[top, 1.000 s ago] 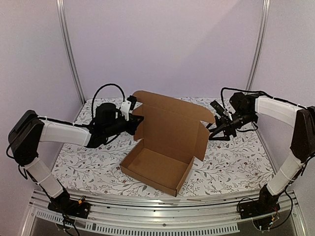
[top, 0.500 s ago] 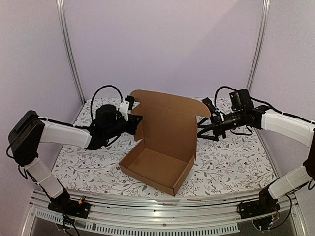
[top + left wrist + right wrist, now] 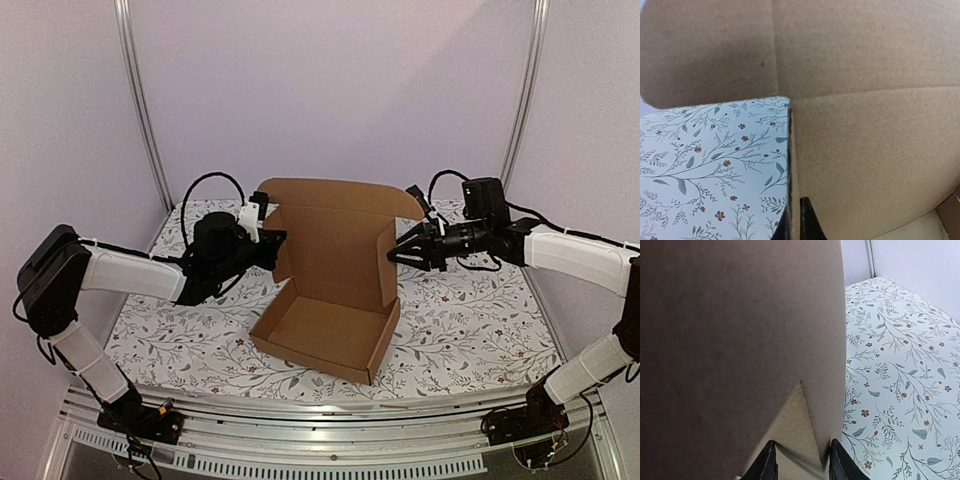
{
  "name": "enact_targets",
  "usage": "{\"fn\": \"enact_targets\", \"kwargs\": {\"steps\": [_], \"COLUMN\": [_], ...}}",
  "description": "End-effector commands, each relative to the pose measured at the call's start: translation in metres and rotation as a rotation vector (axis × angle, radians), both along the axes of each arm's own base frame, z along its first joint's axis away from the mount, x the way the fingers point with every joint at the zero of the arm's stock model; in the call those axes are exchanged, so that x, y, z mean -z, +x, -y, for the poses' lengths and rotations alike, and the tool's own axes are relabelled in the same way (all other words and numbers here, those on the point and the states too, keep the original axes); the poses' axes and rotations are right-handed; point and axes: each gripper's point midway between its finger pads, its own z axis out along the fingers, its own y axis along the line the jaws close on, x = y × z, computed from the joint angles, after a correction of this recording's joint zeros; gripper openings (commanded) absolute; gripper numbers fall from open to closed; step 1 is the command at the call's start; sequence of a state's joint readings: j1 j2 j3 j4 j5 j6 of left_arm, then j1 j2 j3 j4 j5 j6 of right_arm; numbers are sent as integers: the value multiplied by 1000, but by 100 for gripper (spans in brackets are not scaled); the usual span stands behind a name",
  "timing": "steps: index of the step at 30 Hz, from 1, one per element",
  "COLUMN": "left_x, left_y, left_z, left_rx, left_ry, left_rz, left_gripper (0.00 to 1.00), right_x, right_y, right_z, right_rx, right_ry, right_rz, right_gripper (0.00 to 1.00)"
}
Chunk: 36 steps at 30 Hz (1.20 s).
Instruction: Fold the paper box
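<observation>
The paper box [image 3: 325, 335] sits mid-table as a brown cardboard tray with its lid [image 3: 335, 235] standing upright at the back. My left gripper [image 3: 274, 246] is shut on the lid's left side flap; in the left wrist view the flap's thin edge [image 3: 791, 165] runs down between the black fingertips [image 3: 810, 226] of that gripper [image 3: 794, 222]. My right gripper [image 3: 396, 255] is at the lid's right side flap [image 3: 388, 262]. In the right wrist view its jaws [image 3: 802, 460] stand apart, one finger on either side of the bent flap [image 3: 790, 340].
A floral cloth [image 3: 470, 320] covers the table. An aluminium rail [image 3: 320, 440] runs along the near edge, and upright posts [image 3: 140, 110] stand at the back corners before pale walls.
My right gripper swung left onto the lid's right flap and its jaws narrowed. The lid now stands more upright and the flap has folded inward. The left gripper kept its grip.
</observation>
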<state>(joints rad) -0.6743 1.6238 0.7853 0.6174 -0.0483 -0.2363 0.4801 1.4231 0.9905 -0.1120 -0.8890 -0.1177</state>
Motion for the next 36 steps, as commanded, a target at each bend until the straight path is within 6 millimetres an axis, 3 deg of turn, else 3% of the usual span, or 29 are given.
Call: {"fn": "enact_targets", "kwargs": {"steps": [1, 8, 12, 17, 23, 29, 36], "left_x": [-1, -4, -8, -10, -19, -25, -14], "left_y": [-27, -25, -26, -29, -48, -77, -64], "left_z": [35, 38, 40, 33, 1, -27, -29], "left_rx": [155, 144, 141, 109, 71, 78, 35], "left_ry": [-33, -74, -89, -58, 13, 8, 25], "left_rz": [9, -16, -25, -44, 17, 61, 49], "left_gripper": [2, 5, 13, 33, 51, 55, 58], "right_x": [-11, -10, -9, -6, -6, -6, 4], "right_y": [20, 34, 38, 38, 43, 39, 22], "right_z": [-9, -3, 2, 7, 20, 31, 25], "right_rx": [54, 157, 194, 190, 196, 129, 11], "right_ry": [44, 10, -9, -45, -58, -20, 12], "right_rz": [70, 108, 125, 157, 144, 101, 9], "right_gripper": [30, 9, 1, 0, 0, 0, 0]}}
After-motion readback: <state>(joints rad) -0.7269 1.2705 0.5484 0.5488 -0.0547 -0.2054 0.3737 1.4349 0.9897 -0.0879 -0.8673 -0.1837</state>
